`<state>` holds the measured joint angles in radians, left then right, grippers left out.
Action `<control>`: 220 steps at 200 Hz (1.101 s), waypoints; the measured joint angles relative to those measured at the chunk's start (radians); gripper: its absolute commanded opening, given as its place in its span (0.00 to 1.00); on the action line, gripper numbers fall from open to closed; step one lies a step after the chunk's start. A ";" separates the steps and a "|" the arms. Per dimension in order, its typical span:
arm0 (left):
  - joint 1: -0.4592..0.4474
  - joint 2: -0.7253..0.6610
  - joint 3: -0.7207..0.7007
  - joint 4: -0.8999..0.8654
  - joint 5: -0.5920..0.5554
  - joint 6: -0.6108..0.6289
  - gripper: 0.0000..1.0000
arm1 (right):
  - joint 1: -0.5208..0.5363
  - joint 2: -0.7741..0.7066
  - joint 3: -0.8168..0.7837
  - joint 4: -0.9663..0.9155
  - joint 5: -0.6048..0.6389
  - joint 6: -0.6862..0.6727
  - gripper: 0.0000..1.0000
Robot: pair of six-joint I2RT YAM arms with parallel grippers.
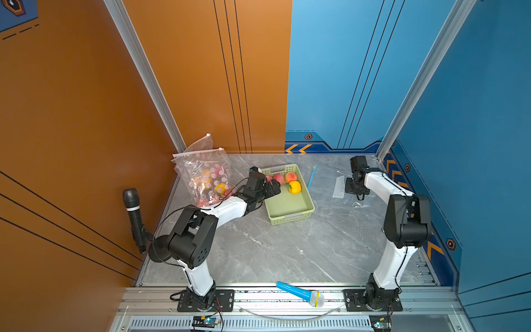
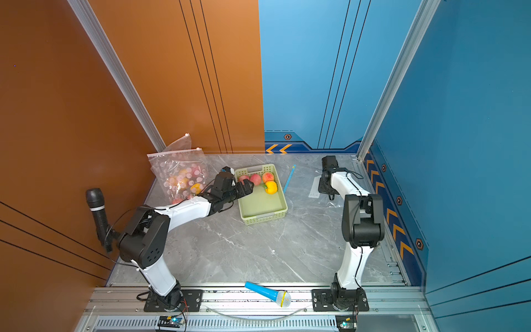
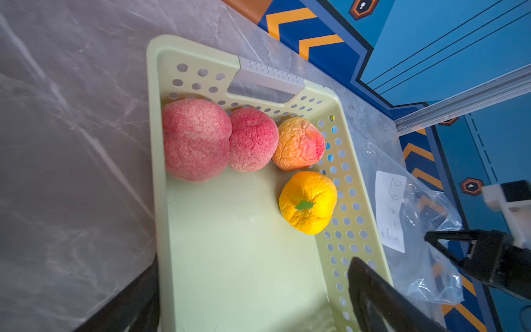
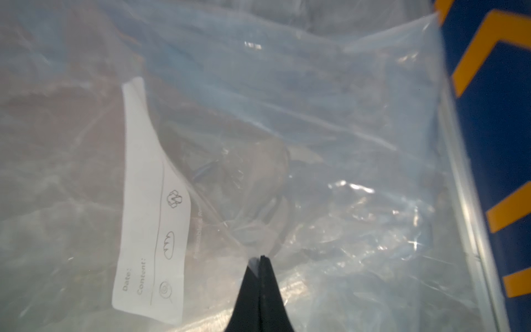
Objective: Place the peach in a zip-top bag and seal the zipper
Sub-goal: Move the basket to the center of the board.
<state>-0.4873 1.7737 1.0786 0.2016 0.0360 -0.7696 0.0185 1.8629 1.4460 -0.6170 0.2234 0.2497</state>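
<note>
Presently, my left tool (image 1: 274, 188) hangs spread above the basket (image 1: 291, 217). The peach (image 3: 195, 140) lies at the basket's far end, touching a neighbouring fruit (image 3: 253, 139). I would straddle its free flanks and close gently. Farther off, my right tool (image 4: 260, 258) is pressed together, pinching the zip-top bag (image 4: 316, 115); whether it holds one layer or both, I cannot tell.

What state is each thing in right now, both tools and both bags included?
Left tool: open, above the basket, holding nothing.
Right tool: shut on the clear bag.
Clear bag: crumpled on the table, no peach inside.
Basket: holds three peaches and a pepper.
Peaches: loose in the basket, ungripped.
Dotted bag: fruit-filled, propped up at the back.
</note>
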 measured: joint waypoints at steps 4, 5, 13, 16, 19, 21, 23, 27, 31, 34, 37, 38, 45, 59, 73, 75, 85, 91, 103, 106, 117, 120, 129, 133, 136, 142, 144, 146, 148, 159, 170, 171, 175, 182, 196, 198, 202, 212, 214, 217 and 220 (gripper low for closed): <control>-0.004 0.007 0.008 0.005 0.003 -0.005 0.98 | 0.001 -0.024 0.009 -0.006 0.011 -0.004 0.00; -0.004 0.008 0.010 0.005 0.003 -0.005 0.98 | 0.001 -0.027 0.011 -0.007 0.013 -0.005 0.00; -0.009 0.021 0.025 0.015 0.010 -0.011 0.98 | 0.003 -0.064 0.029 -0.014 0.029 -0.012 0.00; -0.010 0.026 0.031 0.018 0.013 -0.011 0.98 | 0.006 -0.080 0.036 -0.015 0.038 -0.016 0.00; -0.012 0.031 0.036 0.019 0.014 -0.012 0.98 | 0.008 -0.093 0.043 -0.019 0.045 -0.018 0.00; -0.012 0.034 0.040 0.021 0.016 -0.015 0.98 | 0.010 -0.105 0.049 -0.020 0.052 -0.020 0.00; -0.013 0.038 0.046 0.023 0.018 -0.014 0.98 | 0.011 -0.113 0.052 -0.022 0.056 -0.023 0.00; -0.014 0.043 0.052 0.026 0.020 -0.016 0.98 | 0.015 -0.129 0.060 -0.025 0.067 -0.026 0.00; -0.016 0.048 0.059 0.028 0.021 -0.017 0.98 | 0.021 -0.150 0.071 -0.031 0.082 -0.034 0.00; -0.016 0.050 0.063 0.028 0.022 -0.018 0.98 | 0.024 -0.160 0.076 -0.034 0.088 -0.037 0.00; -0.016 0.053 0.068 0.032 0.023 -0.018 0.98 | 0.029 -0.173 0.083 -0.037 0.098 -0.042 0.00; -0.016 0.053 0.068 0.032 0.023 -0.018 0.98 | 0.032 -0.179 0.086 -0.039 0.102 -0.045 0.00; -0.016 0.056 0.077 0.034 0.025 -0.018 0.98 | 0.046 -0.204 0.104 -0.050 0.125 -0.054 0.00; -0.016 0.055 0.097 0.039 0.029 -0.018 0.98 | 0.084 -0.245 0.141 -0.073 0.174 -0.081 0.00; -0.013 0.051 0.110 0.052 0.030 -0.017 0.98 | 0.135 -0.273 0.181 -0.099 0.224 -0.114 0.00; -0.012 0.048 0.111 0.054 0.032 -0.017 0.98 | 0.141 -0.276 0.185 -0.102 0.229 -0.118 0.00; -0.006 0.035 0.110 0.055 0.033 -0.016 0.98 | 0.188 -0.291 0.210 -0.116 0.272 -0.146 0.00; -0.003 0.022 0.108 0.056 0.036 -0.013 0.98 | 0.219 -0.300 0.224 -0.126 0.297 -0.163 0.00; 0.004 -0.016 0.092 0.059 0.036 -0.008 0.98 | 0.279 -0.315 0.249 -0.140 0.339 -0.196 0.00; 0.007 -0.030 0.083 0.063 0.036 -0.005 0.98 | 0.295 -0.318 0.256 -0.143 0.351 -0.204 0.00; 0.019 -0.086 0.048 0.071 0.036 0.015 0.98 | 0.348 -0.331 0.279 -0.154 0.378 -0.234 0.00; 0.023 -0.100 0.039 0.073 0.036 0.020 0.98 | 0.363 -0.335 0.285 -0.156 0.385 -0.241 0.00; 0.033 -0.152 0.003 0.087 0.036 0.048 0.98 | 0.402 -0.348 0.302 -0.161 0.394 -0.264 0.00; 0.038 -0.176 -0.016 0.099 0.036 0.066 0.98 | 0.417 -0.354 0.306 -0.161 0.400 -0.273 0.00; 0.042 -0.198 -0.032 0.106 0.037 0.079 0.98 | 0.430 -0.360 0.311 -0.162 0.400 -0.279 0.00; 0.049 -0.230 -0.059 0.123 0.040 0.104 0.98 | 0.453 -0.370 0.323 -0.169 0.401 -0.292 0.00; 0.051 -0.242 -0.069 0.130 0.043 0.116 0.98 | 0.463 -0.374 0.327 -0.169 0.401 -0.299 0.00; 0.054 -0.253 -0.079 0.137 0.045 0.126 0.98 | 0.468 -0.377 0.330 -0.169 0.401 -0.300 0.00; 0.057 -0.265 -0.088 0.142 0.047 0.135 0.98 | 0.476 -0.382 0.334 -0.169 0.398 -0.306 0.00; 0.074 -0.325 -0.135 0.170 0.074 0.200 0.98 | 0.514 -0.410 0.340 -0.167 0.376 -0.328 0.00; 0.089 -0.378 -0.166 0.184 0.113 0.273 0.98 | 0.547 -0.447 0.338 -0.166 0.333 -0.349 0.00; 0.090 -0.381 -0.168 0.185 0.117 0.278 0.98 | 0.549 -0.449 0.338 -0.164 0.330 -0.351 0.00; 0.095 -0.400 -0.175 0.188 0.134 0.306 0.98 | 0.557 -0.462 0.335 -0.161 0.314 -0.358 0.00; 0.102 -0.431 -0.182 0.187 0.160 0.357 0.98 | 0.572 -0.489 0.326 -0.153 0.277 -0.368 0.00; 0.109 -0.501 -0.180 0.168 0.209 0.467 0.98 | 0.594 -0.542 0.298 -0.137 0.204 -0.393 0.00; 0.109 -0.511 -0.178 0.163 0.216 0.483 0.98 | 0.597 -0.549 0.294 -0.133 0.192 -0.397 0.00; 0.109 -0.528 -0.174 0.153 0.225 0.506 0.98 | 0.600 -0.561 0.287 -0.130 0.172 -0.404 0.00; 0.109 -0.571 -0.146 0.109 0.259 0.578 0.98 | 0.612 -0.588 0.268 -0.114 0.124 -0.422 0.00; 0.109 -0.578 -0.138 0.100 0.266 0.591 0.98 | 0.613 -0.592 0.264 -0.111 0.116 -0.426 0.00; 0.109 -0.586 -0.127 0.087 0.274 0.607 0.98 | 0.617 -0.599 0.257 -0.105 0.102 -0.432 0.00; 0.109 -0.593 -0.110 0.068 0.287 0.628 0.98 | 0.621 -0.605 0.250 -0.099 0.089 -0.438 0.00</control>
<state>-0.3786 1.1805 0.9688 0.2691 0.3229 -0.1421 0.6395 1.2579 1.6958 -0.7162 0.3119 -0.1879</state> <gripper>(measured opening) 0.977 0.047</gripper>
